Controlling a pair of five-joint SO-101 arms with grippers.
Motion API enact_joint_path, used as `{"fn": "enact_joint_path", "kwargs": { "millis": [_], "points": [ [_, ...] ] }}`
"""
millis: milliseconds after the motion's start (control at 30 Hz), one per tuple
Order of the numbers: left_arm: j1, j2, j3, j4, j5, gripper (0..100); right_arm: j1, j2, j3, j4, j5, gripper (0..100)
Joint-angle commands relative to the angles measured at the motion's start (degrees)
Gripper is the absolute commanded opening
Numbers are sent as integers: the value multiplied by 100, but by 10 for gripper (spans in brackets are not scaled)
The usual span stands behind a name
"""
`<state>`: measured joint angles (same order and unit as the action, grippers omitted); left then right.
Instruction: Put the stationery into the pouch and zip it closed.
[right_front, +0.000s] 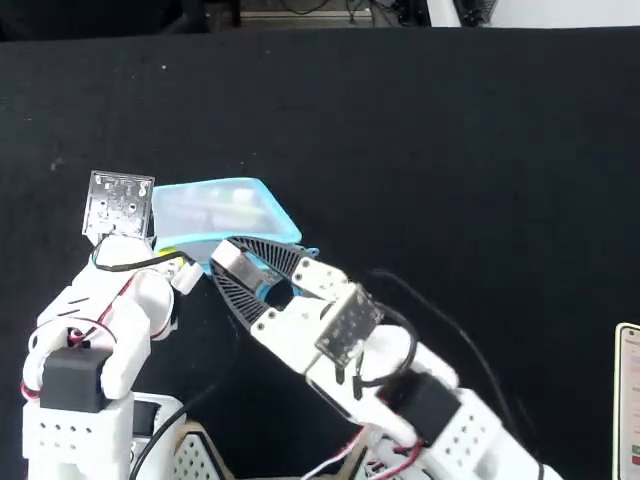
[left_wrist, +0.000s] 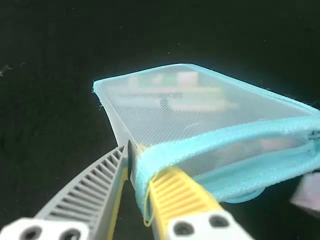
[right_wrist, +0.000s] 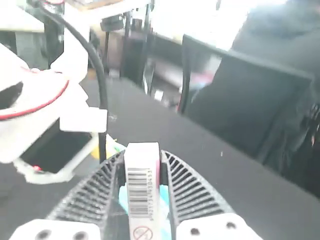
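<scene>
A translucent pouch (right_front: 225, 212) with light blue trim is held with its mouth up above the black table, and some stationery shows through its mesh (left_wrist: 185, 97). My left gripper (left_wrist: 134, 162) is shut on the pouch's blue zipper edge at its near corner; in the high view it sits at the pouch's left front (right_front: 185, 268). My right gripper (right_front: 222, 258), with black ribbed fingers, hovers at the pouch's front edge. It is shut on a small white block (right_wrist: 142, 185) that has a barcode and a pink side. The pouch's mouth (left_wrist: 280, 150) looks partly open.
A black cloth (right_front: 450, 150) covers the table, with free room behind and to the right of the pouch. A white flat object (right_front: 628, 400) lies at the right edge. The left arm's body (right_wrist: 45, 100) stands close beside my right gripper.
</scene>
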<state>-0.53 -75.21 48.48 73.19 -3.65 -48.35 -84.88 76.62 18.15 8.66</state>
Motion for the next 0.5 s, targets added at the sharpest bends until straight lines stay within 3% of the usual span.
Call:
{"fn": "enact_joint_path", "kwargs": {
  "millis": [0, 200, 467],
  "points": [
    [101, -35, -303, -9, 79, 30, -26, -268, 620, -1389, -35, 11],
    [101, -35, -303, 9, 79, 30, -62, -277, 1376, -2699, -35, 11],
    [101, -35, -303, 26, 79, 30, -62, -259, 1727, -3420, 0, 11]
  ]
}}
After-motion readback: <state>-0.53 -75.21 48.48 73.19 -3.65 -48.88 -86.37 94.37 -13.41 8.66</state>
